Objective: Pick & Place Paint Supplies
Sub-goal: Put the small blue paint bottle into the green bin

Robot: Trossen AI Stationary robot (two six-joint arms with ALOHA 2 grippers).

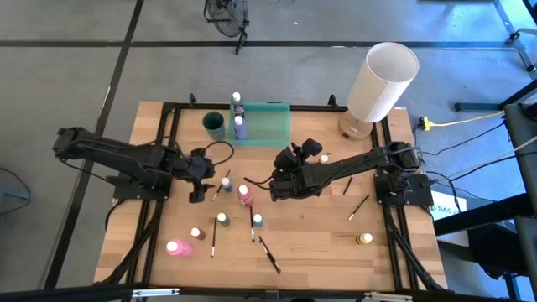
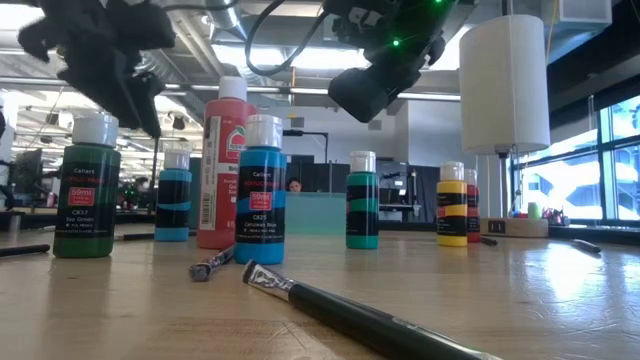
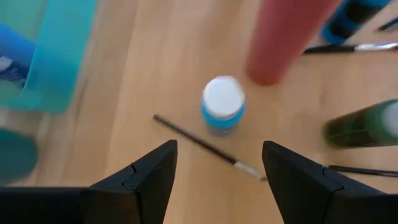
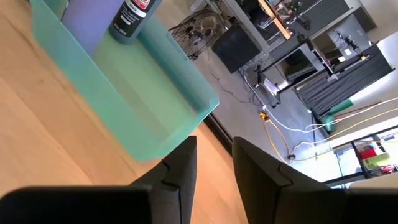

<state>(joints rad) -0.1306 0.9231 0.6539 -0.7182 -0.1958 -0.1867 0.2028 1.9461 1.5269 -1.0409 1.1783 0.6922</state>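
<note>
Left gripper (image 1: 198, 194): above the table left of centre, fingers spread wide, holding nothing; a blue bottle (image 3: 222, 103) and a thin brush (image 3: 205, 146) lie below it.
Right gripper (image 1: 275, 188): near table centre, fingers narrow, nothing between them.
Tray (image 1: 270, 126): far edge, holding one purple and one dark grey bottle.
Other bottles and brushes: scattered on the table.
Lamp (image 1: 382, 81): far right corner.

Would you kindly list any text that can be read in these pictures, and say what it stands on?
"Cerulean Blue": black label of the blue white-capped paint bottle, low view, only just legible.
"Top Green": label of the green white-capped paint bottle, uncertain.
Tall red bottle: white label blurred, unreadable.
Purple bottle's label: unreadable.
</note>
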